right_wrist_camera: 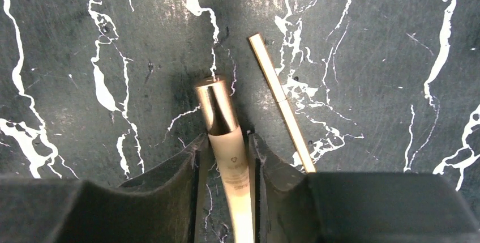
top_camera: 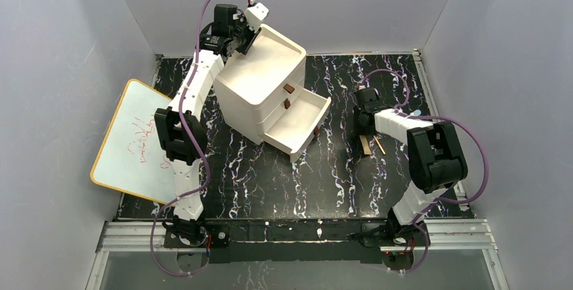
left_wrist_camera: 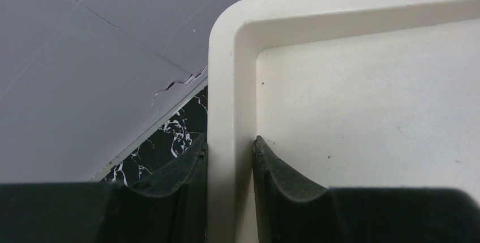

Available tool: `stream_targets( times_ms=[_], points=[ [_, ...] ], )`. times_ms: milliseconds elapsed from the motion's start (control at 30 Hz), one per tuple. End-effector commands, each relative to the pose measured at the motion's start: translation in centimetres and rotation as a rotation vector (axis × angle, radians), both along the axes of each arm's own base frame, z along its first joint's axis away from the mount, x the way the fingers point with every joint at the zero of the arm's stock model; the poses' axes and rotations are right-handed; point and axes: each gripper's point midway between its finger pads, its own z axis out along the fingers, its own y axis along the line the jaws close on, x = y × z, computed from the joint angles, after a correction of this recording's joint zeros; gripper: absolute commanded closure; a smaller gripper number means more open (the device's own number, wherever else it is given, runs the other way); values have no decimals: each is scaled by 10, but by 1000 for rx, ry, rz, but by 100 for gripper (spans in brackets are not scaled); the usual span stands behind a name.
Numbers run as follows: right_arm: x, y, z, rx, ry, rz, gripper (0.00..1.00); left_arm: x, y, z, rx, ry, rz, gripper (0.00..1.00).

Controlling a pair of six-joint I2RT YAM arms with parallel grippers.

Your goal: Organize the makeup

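Note:
My right gripper [right_wrist_camera: 226, 138] is low over the black marbled table [top_camera: 270, 182] on the right side [top_camera: 365, 131]. Its jaws are closed around a beige tube with a gold cap [right_wrist_camera: 223, 124] that lies on the table. A thin gold stick [right_wrist_camera: 280, 101] lies just right of the tube, apart from it. My left gripper [left_wrist_camera: 229, 141] is at the back left corner of the white three-drawer box [top_camera: 260, 80], shut on the top tray's rim [left_wrist_camera: 226, 56]. The compact, powder disc, sponge and pad are out of view.
The box's bottom drawer [top_camera: 297, 124] is pulled out toward the table's middle and looks empty. A whiteboard [top_camera: 135, 141] leans at the left edge beside my left arm. Grey walls enclose the table on three sides.

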Motion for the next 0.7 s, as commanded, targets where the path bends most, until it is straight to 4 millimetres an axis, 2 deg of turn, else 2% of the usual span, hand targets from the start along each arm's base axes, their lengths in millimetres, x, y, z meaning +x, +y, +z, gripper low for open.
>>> stream_targets(
  times_ms=[0, 167, 233, 367, 433, 500, 667],
  points=[
    [-7, 4, -10, 19, 30, 0, 65, -45, -13, -108, 140, 326, -83, 100],
    [-11, 6, -20, 20, 61, 7, 86, -45, -14, -109, 142, 327, -83, 100],
    [-12, 6, -23, 16, 70, 2, 97, -45, -14, -109, 144, 326, -83, 100],
    [-8, 6, -14, 5, 37, -7, 99, -45, -14, -108, 146, 324, -83, 100],
    [-3, 10, 1, 6, 2, -8, 99, -45, -13, -109, 147, 325, -81, 100],
    [4, 18, 25, 13, -47, 0, 99, -45, -14, -110, 148, 328, -81, 100],
    [25, 56, 111, 100, -248, 28, 99, -44, -16, -113, 150, 331, -83, 100]
  ],
)
